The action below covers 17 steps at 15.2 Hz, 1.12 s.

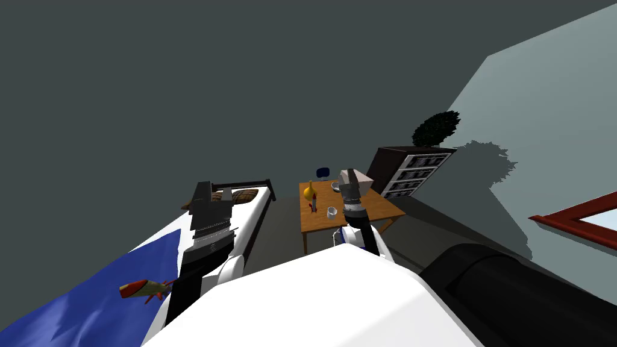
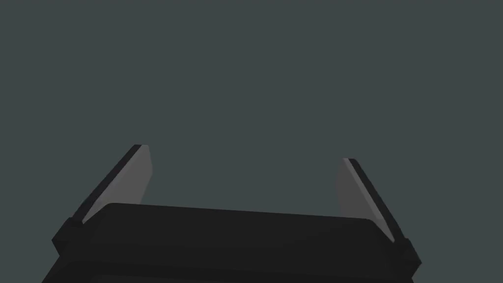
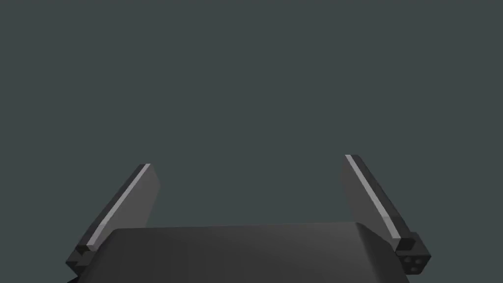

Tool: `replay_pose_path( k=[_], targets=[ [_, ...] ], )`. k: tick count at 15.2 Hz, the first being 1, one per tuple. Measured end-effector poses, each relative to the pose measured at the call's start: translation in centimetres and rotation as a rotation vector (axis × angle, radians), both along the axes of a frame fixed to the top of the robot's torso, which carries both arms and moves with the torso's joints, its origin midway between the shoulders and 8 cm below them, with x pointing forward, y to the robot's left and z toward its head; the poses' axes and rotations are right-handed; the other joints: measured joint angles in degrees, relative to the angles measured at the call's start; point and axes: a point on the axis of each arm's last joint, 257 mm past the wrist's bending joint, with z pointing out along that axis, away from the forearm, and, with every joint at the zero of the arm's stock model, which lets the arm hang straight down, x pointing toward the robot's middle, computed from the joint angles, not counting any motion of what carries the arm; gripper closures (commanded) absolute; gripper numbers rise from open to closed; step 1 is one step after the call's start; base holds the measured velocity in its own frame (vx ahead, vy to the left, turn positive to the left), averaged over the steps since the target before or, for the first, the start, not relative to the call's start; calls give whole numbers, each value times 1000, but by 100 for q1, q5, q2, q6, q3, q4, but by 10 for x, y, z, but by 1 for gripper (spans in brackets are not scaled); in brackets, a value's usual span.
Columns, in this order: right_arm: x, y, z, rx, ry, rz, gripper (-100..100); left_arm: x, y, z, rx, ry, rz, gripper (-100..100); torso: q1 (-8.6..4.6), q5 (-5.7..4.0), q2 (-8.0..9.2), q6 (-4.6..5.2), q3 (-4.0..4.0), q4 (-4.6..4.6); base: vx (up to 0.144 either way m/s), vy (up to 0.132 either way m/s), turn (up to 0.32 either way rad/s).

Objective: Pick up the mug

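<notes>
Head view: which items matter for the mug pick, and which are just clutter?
Job in hand:
white mug
wooden table it stands on
right end effector, open, up by the table

Lying about:
yellow object and bowl on the same table
bed
toy rocket
shelf unit, plant
left end effector, open

- One table, of brown wood.
- One white mug, standing on the table.
- One bowl, also on the table.
- One yellow bottle, on the table as well.
- Two toy rockets: the red-and-white rocket on the table, and the red-and-yellow rocket on the bed.
- One bed.
- One dark drawer unit.
- One plant, on top of the drawer unit.
- Two pincers: the left pincer and the right pincer. Each has two fingers standing apart.
</notes>
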Motion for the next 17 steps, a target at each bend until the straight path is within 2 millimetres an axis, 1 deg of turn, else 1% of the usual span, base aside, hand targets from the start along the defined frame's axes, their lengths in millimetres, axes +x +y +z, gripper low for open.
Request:
replay_pose_path(
  k=[3, 6, 7, 9, 10, 12, 13, 14, 15, 16, 17],
  targets=[
    [4, 9, -13, -32, 40, 30, -100, 0, 0, 0, 0, 0, 0, 0, 11, 2, 14, -1, 7, 2, -44, 40, 56],
    [9, 18, -38, -58, 105, 65, -100, 0, 0, 0, 0, 0, 0, 0, 18, 4, 24, -1, 13, 5, -56, 45, 59],
    [9, 21, -52, -67, 139, 78, -100, 0, 0, 0, 0, 0, 0, 0, 18, 4, 27, 0, 15, 5, -58, 47, 53],
    [10, 25, -72, -77, 185, 100, -100, 0, 0, 0, 0, 0, 0, 0, 18, 4, 26, -1, 15, 5, -50, 48, 79],
    [11, 29, -86, -84, 224, 115, -100, 0, 0, 0, 0, 0, 0, 0, 20, 4, 25, -1, 14, 5, -49, 56, 82],
    [11, 29, -113, -92, 290, 136, -100, 0, 0, 0, 0, 0, 0, 0, 22, 5, 25, 0, 14, 5, -53, 68, 98],
    [11, 34, -131, -95, 335, 153, -100, 0, 0, 0, 0, 0, 0, 0, 28, 5, 26, -2, 15, 5, -46, 71, 105],
    [11, 39, -145, -99, 369, 164, -100, 0, 0, 0, 0, 0, 0, 0, 29, 6, 24, -1, 14, 5, -36, 69, 130],
    [12, 41, -163, -104, 411, 174, -100, 0, 0, 0, 0, 0, 0, 0, 28, 6, 21, -2, 12, 4, -31, 60, 79],
    [9, 41, -177, -107, 445, 182, -100, 0, 0, 0, 0, 0, 0, 0, 25, 6, 19, 0, 11, 4, -25, 58, 97],
    [4, 43, -197, -109, 489, 192, -100, 0, 0, 0, 0, 0, 0, 0, 24, 5, 18, 0, 10, 3, -19, 56, 83]
  ],
)
